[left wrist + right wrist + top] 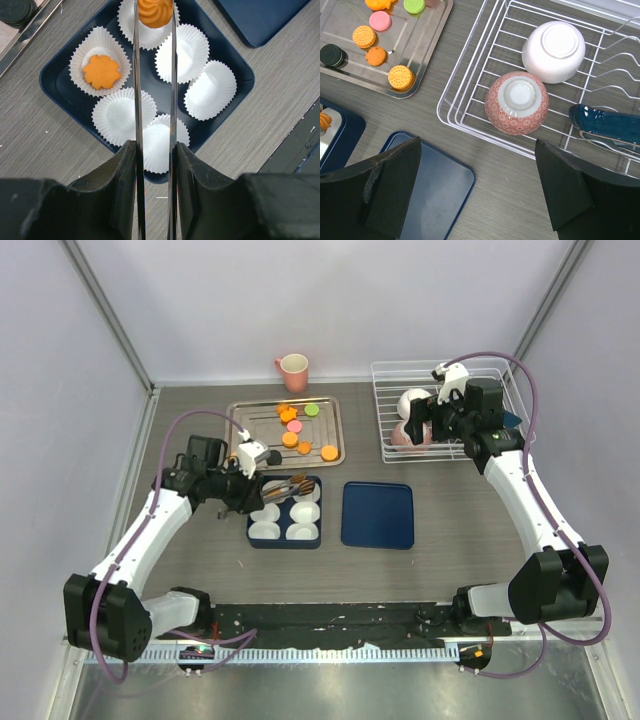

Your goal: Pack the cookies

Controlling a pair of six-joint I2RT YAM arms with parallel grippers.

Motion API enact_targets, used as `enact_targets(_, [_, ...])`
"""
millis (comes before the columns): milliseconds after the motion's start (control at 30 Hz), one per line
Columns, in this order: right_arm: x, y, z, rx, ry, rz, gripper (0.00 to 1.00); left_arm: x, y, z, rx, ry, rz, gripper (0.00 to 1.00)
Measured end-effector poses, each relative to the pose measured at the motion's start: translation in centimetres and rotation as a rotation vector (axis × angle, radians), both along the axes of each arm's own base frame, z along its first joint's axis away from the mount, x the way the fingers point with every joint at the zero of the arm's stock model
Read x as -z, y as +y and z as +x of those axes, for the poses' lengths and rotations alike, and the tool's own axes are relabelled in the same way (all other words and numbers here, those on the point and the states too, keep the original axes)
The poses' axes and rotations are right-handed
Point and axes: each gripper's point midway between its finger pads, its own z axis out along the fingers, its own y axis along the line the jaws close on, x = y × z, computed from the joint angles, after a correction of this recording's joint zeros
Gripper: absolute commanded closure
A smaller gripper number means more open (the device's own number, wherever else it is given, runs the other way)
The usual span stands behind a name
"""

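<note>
My worktop [450, 530] carries a tray [325, 425] toward the back, left of centre, with most of the cookies [290, 439] lying on it. The mug [293, 367] stands just behind the tray. In front of the tray sits the box [284, 543], with paper cups [210, 90] packed side by side inside it. One cookie [101, 71] lies in a cup. The lid [378, 514] lies flat just right of the box, apart from it. The wire rack [400, 375] sits at the back right. In it, one bowl [554, 45] is upturned behind another bowl [517, 102], and a dish [605, 125] lies to their right. My left gripper [300, 483] hangs over the box. My right gripper [477, 195] is above the rack's near left edge.
</note>
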Motion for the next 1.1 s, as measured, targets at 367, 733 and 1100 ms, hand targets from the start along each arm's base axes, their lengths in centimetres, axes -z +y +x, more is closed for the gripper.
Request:
enact_targets(367, [0.0,0.0,0.0,0.001,0.0,-0.001,0.0,0.5,0.1,0.2,-0.006,-0.005,0.015,0.65])
enact_targets(733, [0.0,-0.1,0.0,0.003,0.0,-0.002,0.01,1.3,0.0,0.5,-0.01,0.003,0.022,0.56])
enact_targets(1100, [0.0,-0.1,0.0,0.003,0.0,-0.002,0.0,1.1,0.0,0.8,-0.017,-0.011,0.021,0.53])
